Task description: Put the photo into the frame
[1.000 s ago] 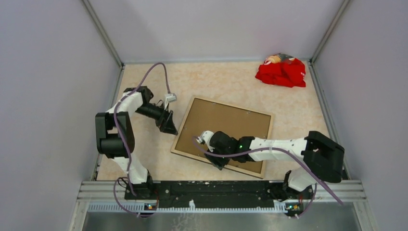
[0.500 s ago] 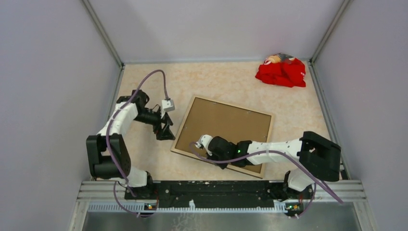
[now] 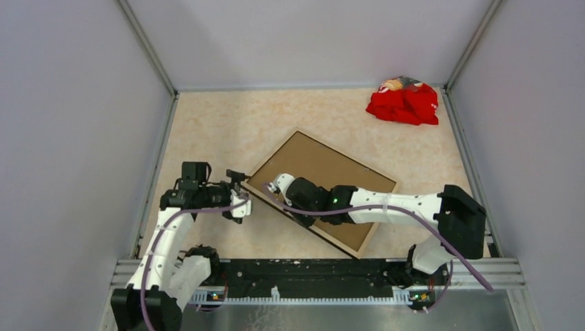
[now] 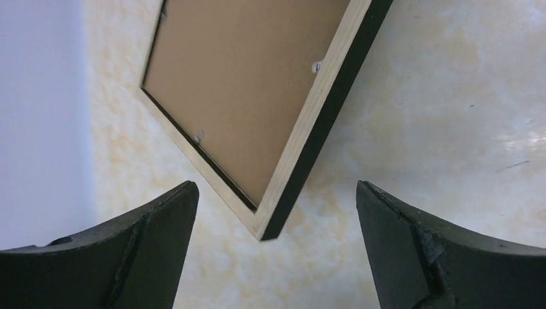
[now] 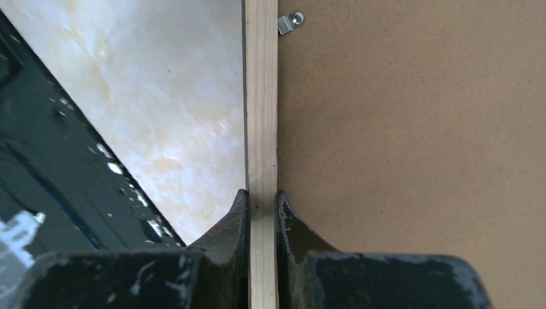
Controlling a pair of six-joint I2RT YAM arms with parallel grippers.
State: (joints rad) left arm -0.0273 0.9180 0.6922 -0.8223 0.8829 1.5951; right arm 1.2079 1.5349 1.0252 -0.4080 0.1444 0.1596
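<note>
The frame is face down, its near-left rail lifted off the table, tan wood back up, with a brown backing board set in it. The photo does not show in any view. My right gripper is shut on the frame's near-left rail; in the right wrist view its fingers pinch the tan rail from both sides, beside the board. My left gripper is open at the frame's left corner. In the left wrist view that corner points between the spread jaws of the left gripper, touching neither.
A crumpled red cloth lies at the far right corner. Grey walls close the table on three sides. The black base rail runs along the near edge, close to the frame's near corner. A small metal clip sits on the board.
The frame has turned clockwise, held by my right gripper. My left arm has drawn back toward the near edge and brought its open gripper up to the frame's left corner.
</note>
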